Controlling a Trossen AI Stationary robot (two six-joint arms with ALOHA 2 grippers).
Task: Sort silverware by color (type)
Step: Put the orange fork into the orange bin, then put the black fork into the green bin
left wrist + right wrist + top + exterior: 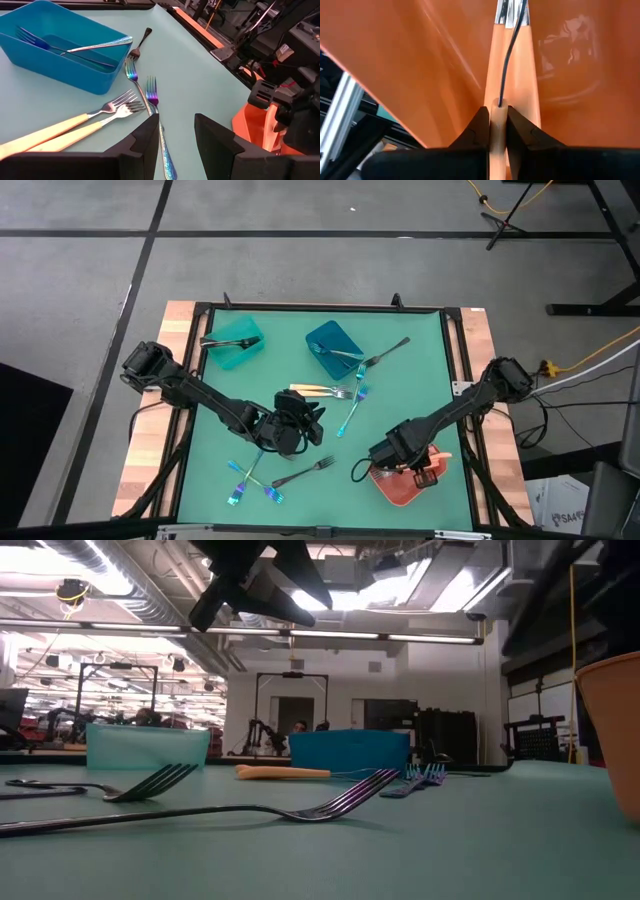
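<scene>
A teal surface (400,380) on grey flooring is strewn with forks, and a gold-handled fork (498,125) is pinched between the right gripper (497,122) fingers inside the coral bin (395,485), while the left gripper (176,131) fingers are held part open at frame centre.

I am working in a robotics lab: exposed ducts (150,600) and strip lights (330,635) are running overhead, more arm rigs on metal frames (80,690) are standing across the open hall, and cables (590,355) are trailing over the concrete floor (300,265) beside my table (180,320).
</scene>
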